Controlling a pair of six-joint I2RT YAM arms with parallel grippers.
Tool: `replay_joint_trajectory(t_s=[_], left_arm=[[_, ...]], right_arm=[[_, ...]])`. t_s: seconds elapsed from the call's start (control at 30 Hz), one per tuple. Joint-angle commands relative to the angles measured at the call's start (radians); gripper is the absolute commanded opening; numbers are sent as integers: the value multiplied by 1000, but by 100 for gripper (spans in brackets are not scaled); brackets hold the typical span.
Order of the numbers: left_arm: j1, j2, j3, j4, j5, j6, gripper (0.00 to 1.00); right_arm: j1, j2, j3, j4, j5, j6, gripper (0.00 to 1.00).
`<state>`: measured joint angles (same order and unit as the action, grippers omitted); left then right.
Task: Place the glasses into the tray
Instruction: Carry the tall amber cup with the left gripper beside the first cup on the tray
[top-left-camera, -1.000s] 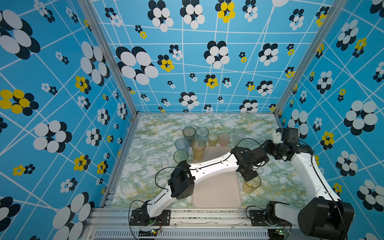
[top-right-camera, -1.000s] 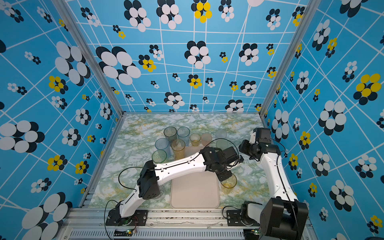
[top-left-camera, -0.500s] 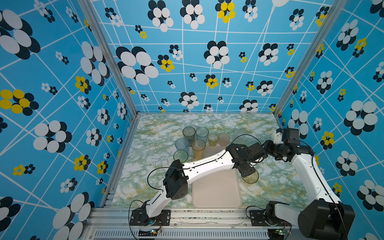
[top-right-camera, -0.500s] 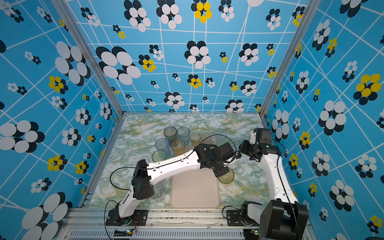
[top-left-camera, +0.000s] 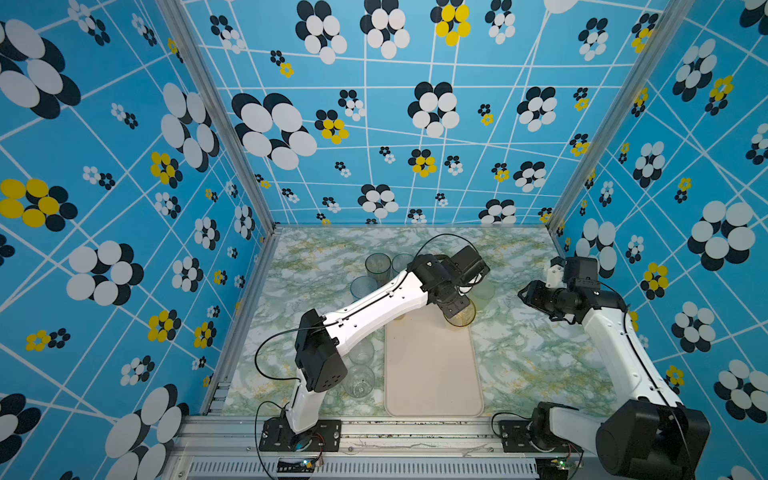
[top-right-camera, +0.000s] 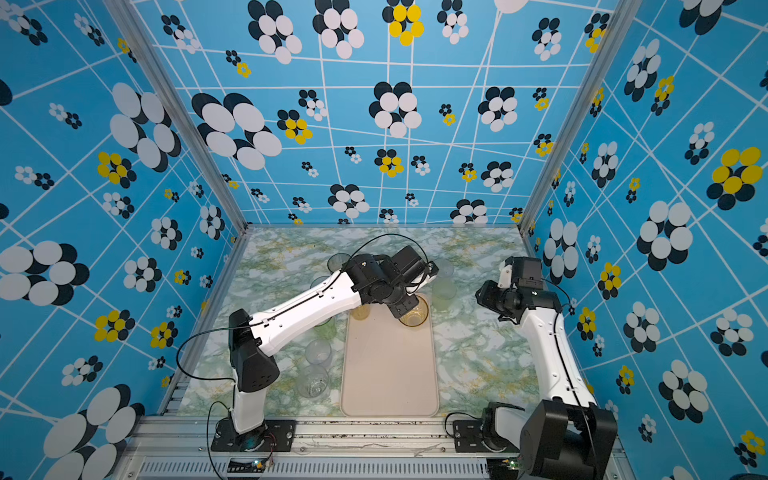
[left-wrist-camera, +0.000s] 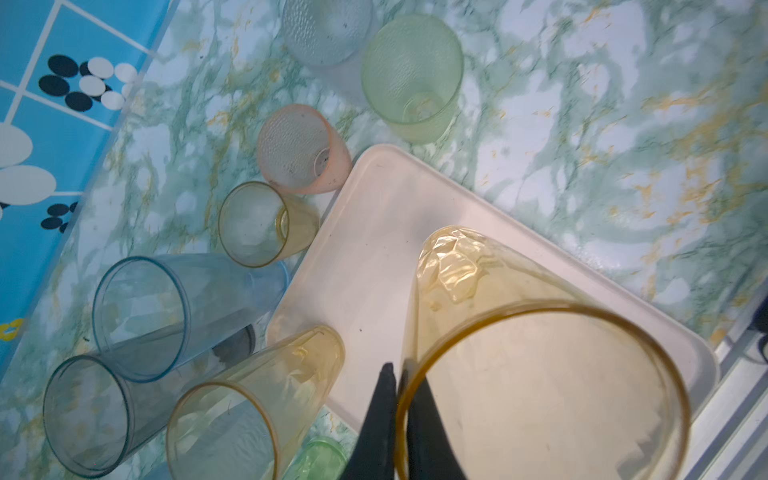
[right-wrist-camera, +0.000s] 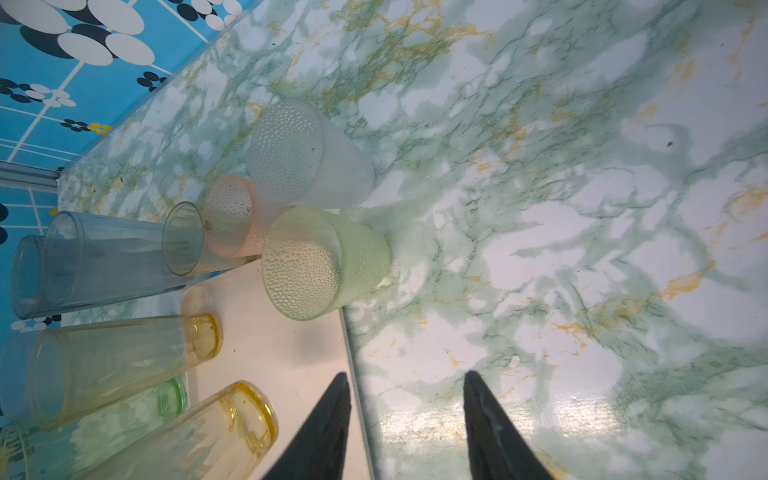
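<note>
Left gripper (left-wrist-camera: 397, 370): black jaws pinched on the rim of the translucent amber tumbler (left-wrist-camera: 540, 374).
Amber tumbler (top-left-camera: 463, 318): upper right corner of the flat cream-pink rectangular tray (top-left-camera: 432, 374), in a top view.
Right gripper (right-wrist-camera: 405, 380): jaws apart, empty.

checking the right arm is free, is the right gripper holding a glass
No, the right gripper stands open with nothing between its jaws, only the marble tabletop beyond.

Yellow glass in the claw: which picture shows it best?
The left wrist view: the yellow glass is big there, its rim pinched by the left claw. Both top views show it small, partly under the claw. The right wrist view shows only its bottom end.
</note>
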<state>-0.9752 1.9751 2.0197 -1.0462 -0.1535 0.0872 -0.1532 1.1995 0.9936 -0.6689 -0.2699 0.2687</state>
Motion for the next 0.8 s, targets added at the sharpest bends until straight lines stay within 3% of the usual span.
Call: replay_joint_trajectory(t_s=[0.0,0.3,0.77], left_arm=[[51,-20,-23,-12,-27,32,6],[160,60,32,-30,12,78,6],[216,159,125,-85,75,106,6]], right_arm=[[-6,-12,2,-15,-29,-16,47],[34,3,1,-22,-34,-12,46],[97,28,20,-22,1,7,46]])
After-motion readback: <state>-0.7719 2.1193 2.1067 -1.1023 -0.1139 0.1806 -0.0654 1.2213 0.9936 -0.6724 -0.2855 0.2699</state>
